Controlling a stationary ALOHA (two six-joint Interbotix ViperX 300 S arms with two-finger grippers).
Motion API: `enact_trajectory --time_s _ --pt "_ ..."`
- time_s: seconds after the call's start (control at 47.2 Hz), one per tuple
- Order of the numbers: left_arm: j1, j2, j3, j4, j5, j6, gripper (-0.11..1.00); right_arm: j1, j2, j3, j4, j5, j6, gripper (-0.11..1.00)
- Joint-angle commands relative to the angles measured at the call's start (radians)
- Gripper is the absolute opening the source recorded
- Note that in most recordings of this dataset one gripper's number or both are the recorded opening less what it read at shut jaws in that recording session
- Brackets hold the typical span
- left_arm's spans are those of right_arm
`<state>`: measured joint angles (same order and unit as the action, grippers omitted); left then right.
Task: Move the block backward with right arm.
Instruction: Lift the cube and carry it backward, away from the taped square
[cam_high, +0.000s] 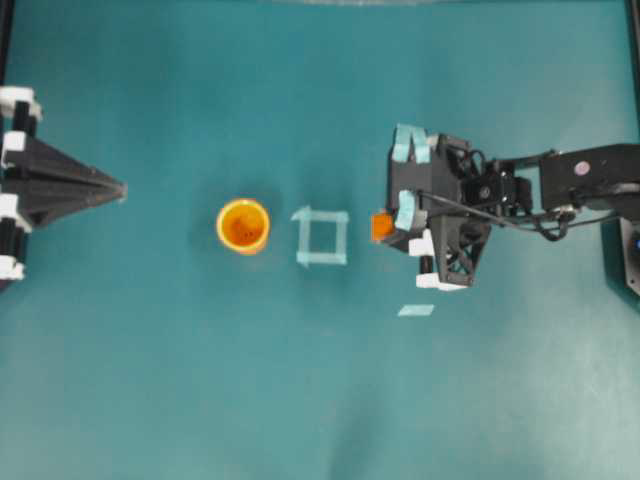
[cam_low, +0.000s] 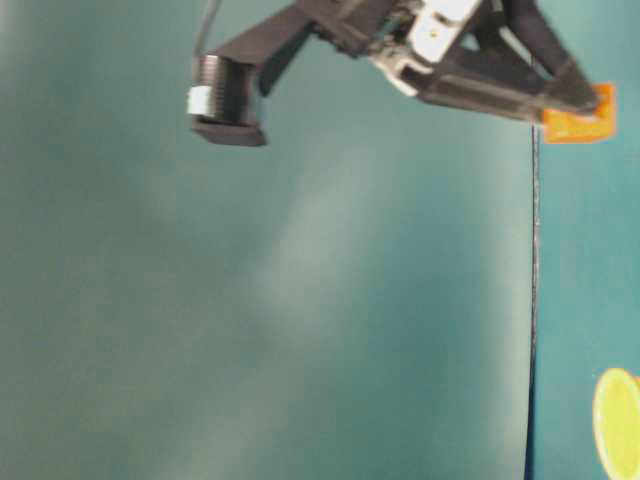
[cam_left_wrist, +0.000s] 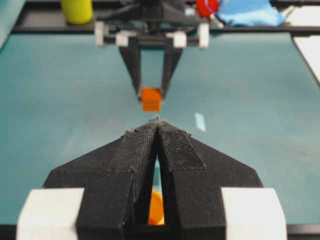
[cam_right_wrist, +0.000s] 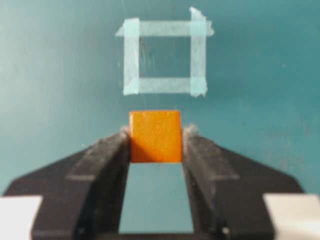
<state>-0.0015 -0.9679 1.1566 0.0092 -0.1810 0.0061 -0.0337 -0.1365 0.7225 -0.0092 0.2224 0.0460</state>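
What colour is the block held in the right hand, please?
Orange; the block shows best in the right wrist view, between the right hand's fingers.

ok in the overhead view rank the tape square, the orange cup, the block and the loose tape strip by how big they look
1. tape square and orange cup: look about alike, so unranked
2. loose tape strip
3. block: smallest showing, but partly hidden in the right gripper, so unsure against the strip

Work surface: my teal table (cam_high: 150, 380).
On it I see an orange cup (cam_high: 243, 225) standing upright left of centre, a pale tape square outline (cam_high: 321, 237) just beside it to the right, and a short loose strip of pale tape (cam_high: 416, 310) farther right, nearer the view's lower edge.
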Motion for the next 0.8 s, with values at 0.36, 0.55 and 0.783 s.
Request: enact_trajectory --time_s 0.36,0.55,0.783 --pt "-0.002 0.002 -0.035 0.002 0.0 0.002 0.0 -0.132 -0.061 -0.069 -0.002 0.037 -0.003 0.41" --pt "-0.002 0.002 -0.037 0.002 0.0 0.002 0.0 -0.209 -0.061 -0.089 -0.002 0.075 -0.006 0.41" --pt "-0.002 0.002 -0.04 0.003 0.0 0.002 0.0 -0.282 -0.061 -0.109 -0.003 0.095 -0.008 0.41"
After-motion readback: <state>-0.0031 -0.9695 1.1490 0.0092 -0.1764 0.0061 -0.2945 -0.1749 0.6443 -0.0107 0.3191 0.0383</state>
